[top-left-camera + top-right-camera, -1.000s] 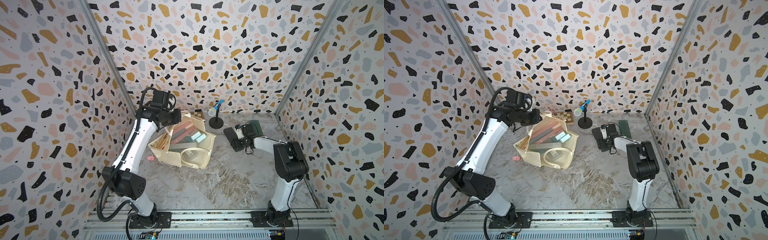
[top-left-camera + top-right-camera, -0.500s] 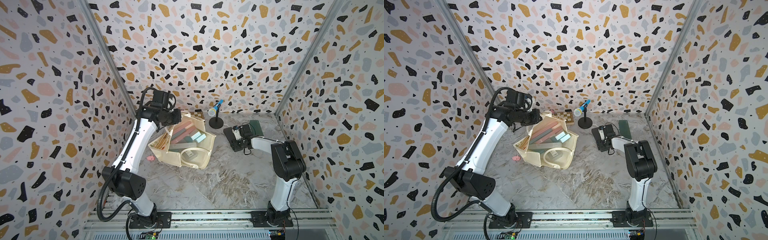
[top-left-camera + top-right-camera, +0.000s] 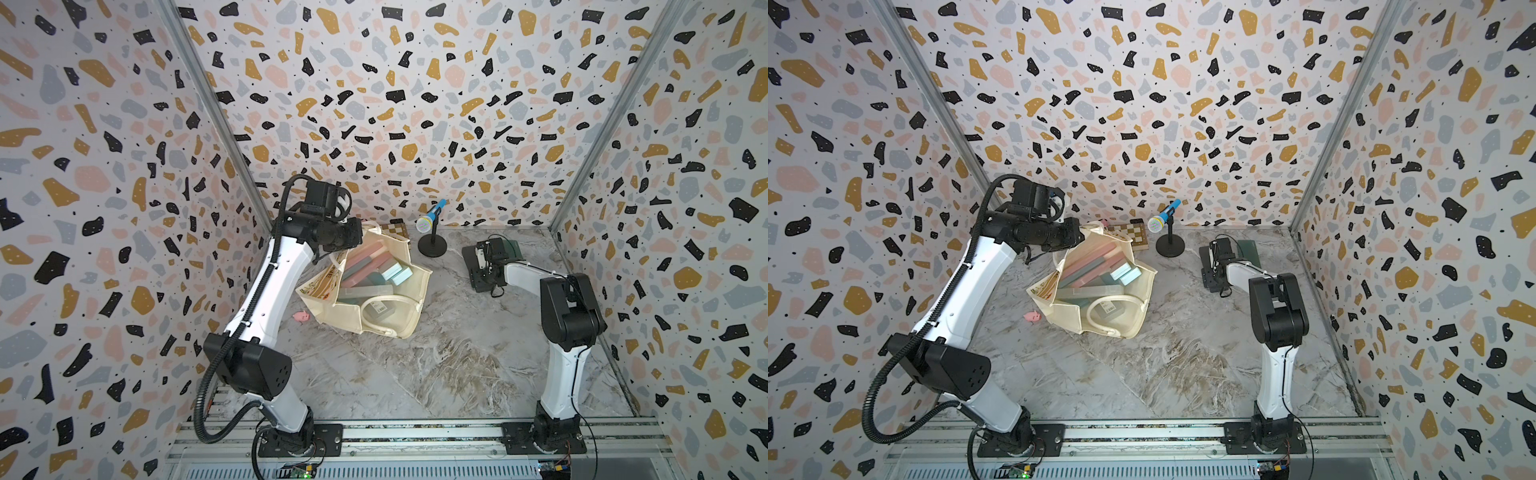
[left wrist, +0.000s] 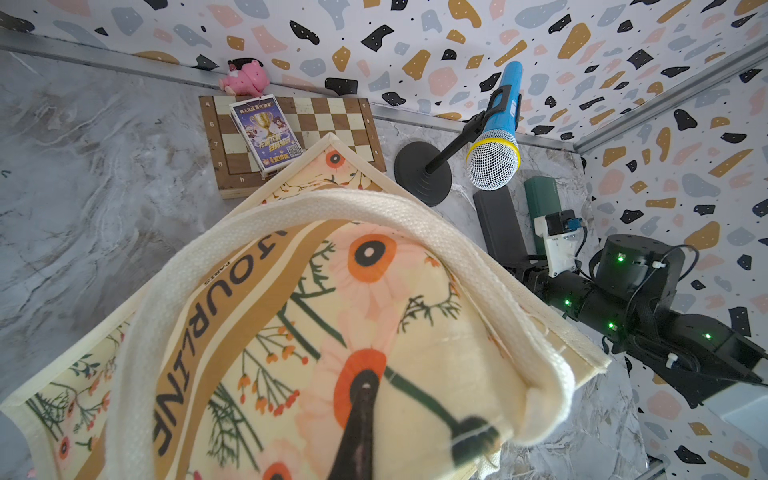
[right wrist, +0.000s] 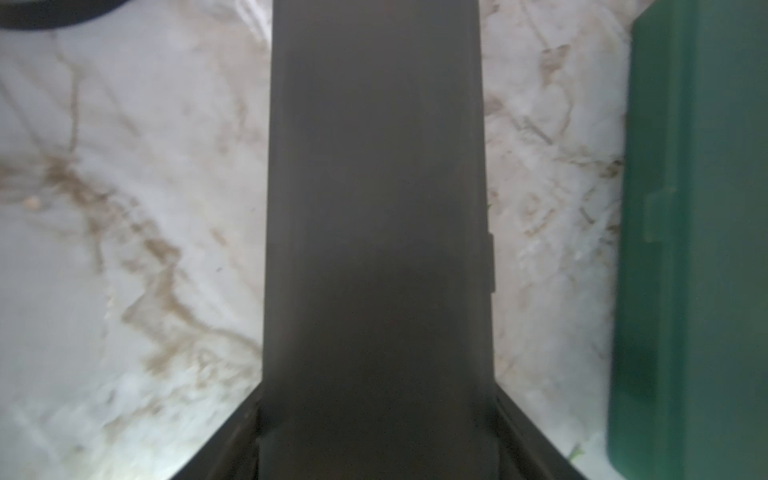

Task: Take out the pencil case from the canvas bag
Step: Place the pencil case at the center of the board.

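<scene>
The cream canvas bag (image 3: 374, 316) (image 3: 1067, 320) stands open at the back left, and its floral, lettered face fills the left wrist view (image 4: 332, 332). My left gripper (image 3: 353, 239) (image 3: 1079, 239) (image 4: 370, 399) is shut on the bag's top edge by the white handle (image 4: 415, 216), holding the mouth up. A dark grey pencil case (image 3: 471, 253) (image 3: 1210, 284) (image 5: 374, 187) lies on the table outside the bag, at the back right. My right gripper (image 3: 482, 266) (image 3: 1214, 266) (image 5: 378, 415) is low over it, with a finger against each long side.
A green case (image 3: 513, 249) (image 5: 698, 249) lies beside the dark one. A microphone on a round stand (image 3: 430, 216) and a chessboard (image 3: 395, 229) sit at the back wall. Several pink and teal cases (image 3: 365, 259) fill the bag. A small pink toy (image 3: 301, 316) lies left of it.
The right gripper has edged slightly toward the back right, and the dark pencil case has shifted with it. The left arm and the bag have not moved.
</scene>
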`<state>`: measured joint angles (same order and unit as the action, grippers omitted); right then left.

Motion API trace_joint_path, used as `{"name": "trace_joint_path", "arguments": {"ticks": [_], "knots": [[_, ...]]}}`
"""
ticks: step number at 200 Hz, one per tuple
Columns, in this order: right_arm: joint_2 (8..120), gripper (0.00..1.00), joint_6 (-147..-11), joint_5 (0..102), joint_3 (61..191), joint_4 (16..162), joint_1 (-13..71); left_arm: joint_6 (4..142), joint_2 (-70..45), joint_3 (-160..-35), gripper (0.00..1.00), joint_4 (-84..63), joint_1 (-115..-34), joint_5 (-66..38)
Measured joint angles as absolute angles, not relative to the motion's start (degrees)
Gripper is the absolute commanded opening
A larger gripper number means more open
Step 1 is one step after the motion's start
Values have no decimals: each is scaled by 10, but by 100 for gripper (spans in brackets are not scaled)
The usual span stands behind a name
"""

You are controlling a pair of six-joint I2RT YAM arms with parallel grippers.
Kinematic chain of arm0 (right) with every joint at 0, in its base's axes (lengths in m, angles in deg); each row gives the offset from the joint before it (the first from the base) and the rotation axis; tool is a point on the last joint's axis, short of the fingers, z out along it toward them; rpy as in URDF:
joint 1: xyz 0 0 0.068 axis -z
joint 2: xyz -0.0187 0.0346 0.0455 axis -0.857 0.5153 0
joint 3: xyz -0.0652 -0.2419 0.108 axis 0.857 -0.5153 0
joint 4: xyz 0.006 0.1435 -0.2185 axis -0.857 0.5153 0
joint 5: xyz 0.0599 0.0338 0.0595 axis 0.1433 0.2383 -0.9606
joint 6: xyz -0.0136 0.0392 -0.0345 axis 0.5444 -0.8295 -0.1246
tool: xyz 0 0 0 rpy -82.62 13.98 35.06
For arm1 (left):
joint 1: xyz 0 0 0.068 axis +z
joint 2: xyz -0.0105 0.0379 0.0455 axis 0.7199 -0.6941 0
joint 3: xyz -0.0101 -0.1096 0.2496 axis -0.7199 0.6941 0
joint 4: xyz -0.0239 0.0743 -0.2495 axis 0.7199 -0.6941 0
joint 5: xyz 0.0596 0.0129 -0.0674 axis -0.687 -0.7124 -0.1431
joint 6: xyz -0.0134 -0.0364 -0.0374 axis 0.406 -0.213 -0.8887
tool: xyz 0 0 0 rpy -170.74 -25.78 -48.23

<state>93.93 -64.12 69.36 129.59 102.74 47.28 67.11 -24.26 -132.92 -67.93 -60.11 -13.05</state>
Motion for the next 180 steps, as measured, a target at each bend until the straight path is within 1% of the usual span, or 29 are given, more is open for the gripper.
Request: {"name": "trace_joint_path", "arguments": {"ticks": [45, 99, 132, 149, 180], "knots": [[968, 70, -650, 712, 1340, 1044, 489, 673, -243, -1329, 0, -679, -601, -130], [972, 70, -650, 726, 1354, 1059, 502, 677, -243, -1329, 0, -679, -601, -129], [978, 72, -649, 733, 1364, 1062, 511, 678, -243, -1329, 0, -679, -600, -129], [982, 75, -648, 735, 1367, 1063, 514, 679, -243, -1329, 0, -679, -600, -129], [985, 85, -644, 737, 1370, 1062, 516, 679, -243, -1329, 0, -679, -600, -122]]}}
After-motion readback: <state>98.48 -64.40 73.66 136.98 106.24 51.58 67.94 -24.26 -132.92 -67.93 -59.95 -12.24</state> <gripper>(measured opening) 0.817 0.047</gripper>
